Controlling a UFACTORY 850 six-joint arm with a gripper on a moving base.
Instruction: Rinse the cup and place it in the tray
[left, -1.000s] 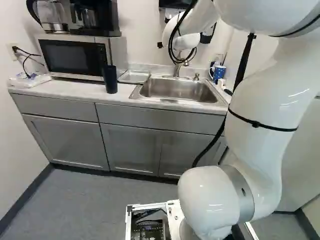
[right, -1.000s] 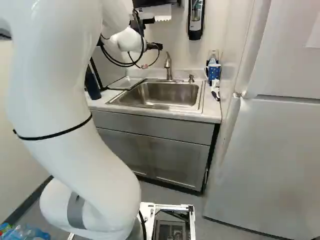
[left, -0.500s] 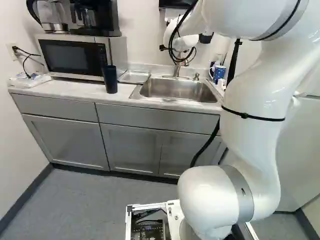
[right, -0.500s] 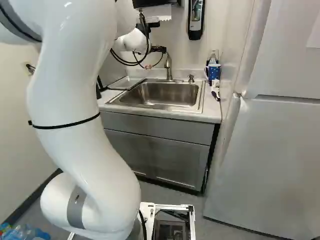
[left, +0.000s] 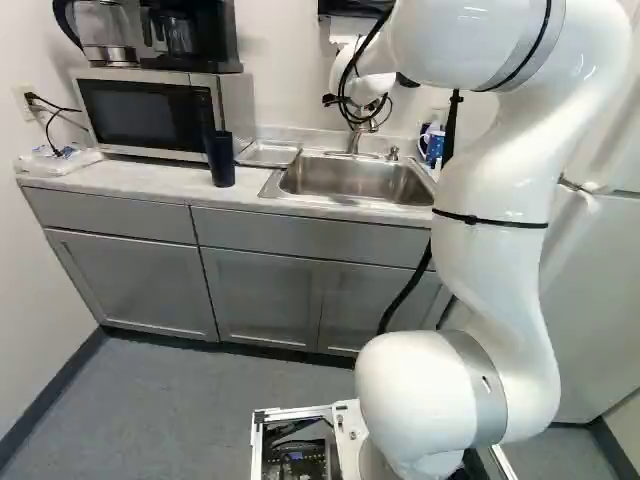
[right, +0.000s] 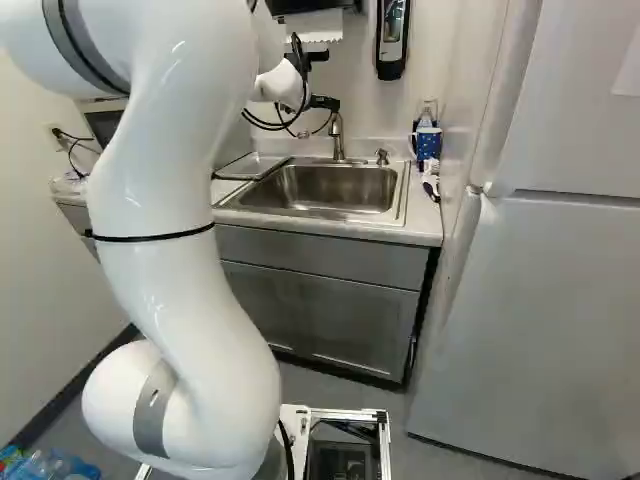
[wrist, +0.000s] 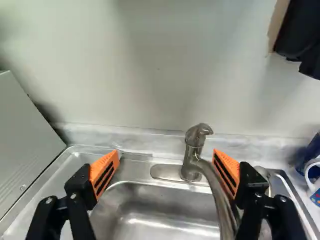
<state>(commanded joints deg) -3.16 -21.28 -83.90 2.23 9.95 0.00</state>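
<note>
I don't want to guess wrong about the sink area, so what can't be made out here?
- Dark tumbler: hidden in the right base view by the arm; its inside is too small to read in the left base view.
- Blue mug: cut off by the wrist view's edge.
- Outlet of the faucet: wrist view, cut off by the edge.
- Near side of the sink: wrist view, cut off too.

A spotted blue cup (right: 428, 145), seemingly upright, and a metal tray (left: 268, 154) flank the sink (right: 340, 187).
</note>
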